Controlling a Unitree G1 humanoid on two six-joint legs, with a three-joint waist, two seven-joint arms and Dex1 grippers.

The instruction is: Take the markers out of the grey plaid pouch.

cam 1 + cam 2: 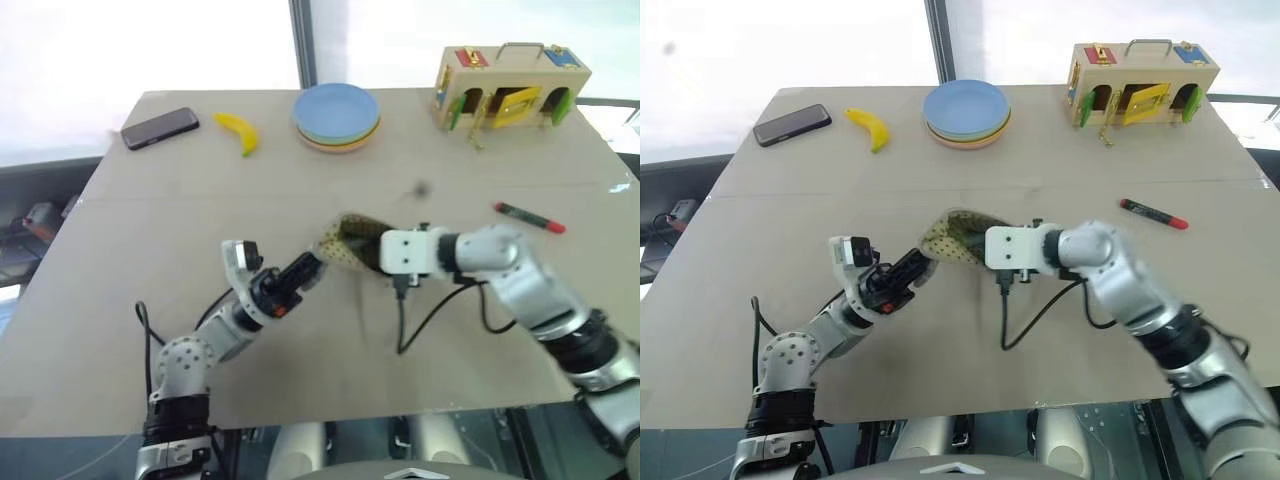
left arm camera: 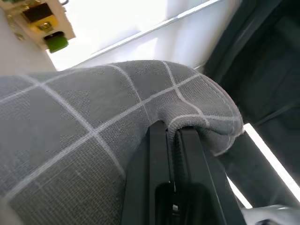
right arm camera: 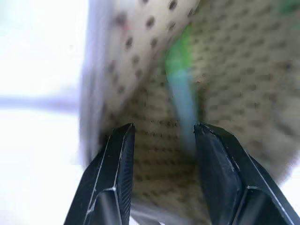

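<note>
The left gripper [image 1: 312,265] pinches the grey plaid pouch [image 2: 93,122] by its edge, lifting its mouth open off the table [image 1: 200,180] toward the right gripper [image 3: 161,140], spread at the opening; a light green marker [image 3: 180,89] seemingly lies inside, while the red marker [image 1: 529,217] rests on the table at right

Along the far edge of the beige table [image 1: 330,380] lie a black phone [image 1: 160,128], a yellow banana [image 1: 239,132], a stack of round plates [image 1: 337,116] with a blue one uppermost, and a wooden latch box [image 1: 508,86] with coloured doors.
</note>
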